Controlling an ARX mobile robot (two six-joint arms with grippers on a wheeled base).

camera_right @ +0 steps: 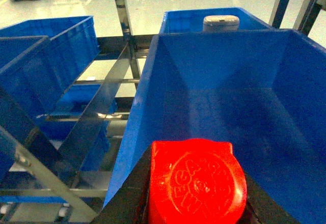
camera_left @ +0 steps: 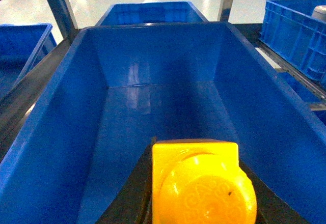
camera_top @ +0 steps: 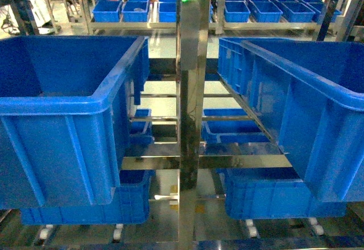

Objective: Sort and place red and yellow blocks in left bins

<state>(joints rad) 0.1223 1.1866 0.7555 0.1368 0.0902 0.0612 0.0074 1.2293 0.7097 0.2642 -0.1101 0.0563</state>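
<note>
Head view shows a metal rack [camera_top: 187, 113] with a big blue crate [camera_top: 62, 119] on its left side and another crate [camera_top: 318, 119] on its right; neither arm nor block appears there.

Left wrist view: the yellow block [camera_left: 201, 183] sits at the bottom edge of the picture, clamped between the dark fingers [camera_left: 127, 198] of the left gripper [camera_left: 198, 198], so that hand is closed on it. It hangs over the near end of a deep blue crate [camera_left: 56, 132] whose floor looks bare. One round stud faces the camera; any second stud is hidden, so I cannot tell how its long axis runs.

Right wrist view: the red block [camera_right: 196, 180] is gripped the same way by the right gripper [camera_right: 196, 203], with a dark finger [camera_right: 127, 193] at its left flank. Its single lettered stud points up at the camera. It hangs over the near left corner of another crate [camera_right: 142, 107], just inside the rim. Which of the rack's crates this is I cannot tell.

Both blocks look like hard, glossy plastic: probably light and stiff, not fragile, but slick. The flat side walls, where the fingers press now, seem the best hold; the rounded studs would likely slip. A short drop into a crate should do them no harm, though they may bounce or skid.
</note>
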